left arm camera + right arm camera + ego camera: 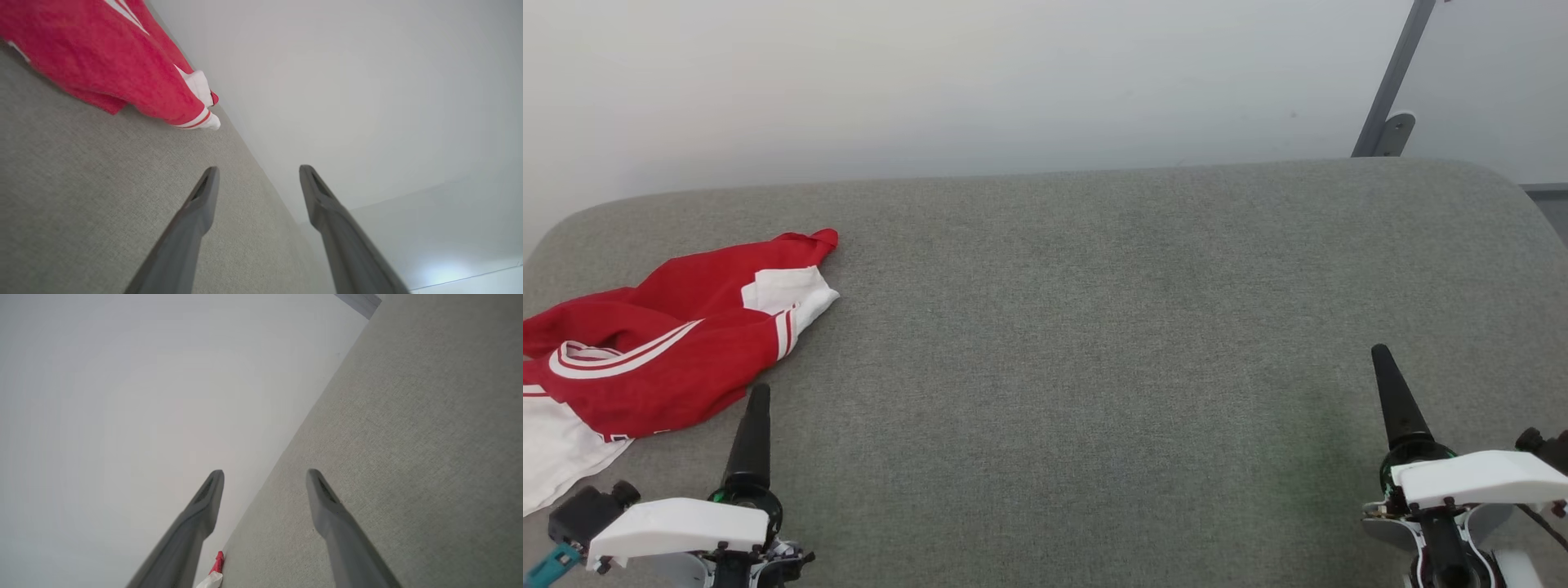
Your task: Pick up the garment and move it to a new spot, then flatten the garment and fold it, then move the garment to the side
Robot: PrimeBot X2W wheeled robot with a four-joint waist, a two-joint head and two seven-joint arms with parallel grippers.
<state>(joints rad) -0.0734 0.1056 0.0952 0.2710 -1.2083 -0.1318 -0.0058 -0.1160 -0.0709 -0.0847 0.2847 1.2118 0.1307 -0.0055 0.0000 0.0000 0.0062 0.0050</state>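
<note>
Head cam, sweeping left to right. The garment [662,343] sits out at 9 o'clock, a crumpled red heap on the grey fabric surface [1094,327], and part of it runs off the left edge of the picture. One white sleeve end with thin red stripes pokes toward 2 o'clock from the heap. A second white patch lies down at 8 o'clock, and there's a striped white band across the middle.

My left gripper [757,404] is at 7 o'clock, fingers pointing to 12, with the tip just beside the shirt's near hem. On the left wrist cam both fingers are spread wide with nothing between them. The red cloth lies off at 10 o'clock there, clear of the fingers.

The middle of the surface is plain grey weave, with a pale wall [931,82] behind it at 12.

My right gripper [1382,363] is at 4 o'clock, well apart from the shirt. Its wrist cam shows the fingers spread wide too, holding nothing, over bare grey fabric. A grey metal post [1392,82] leans at 1 o'clock.
</note>
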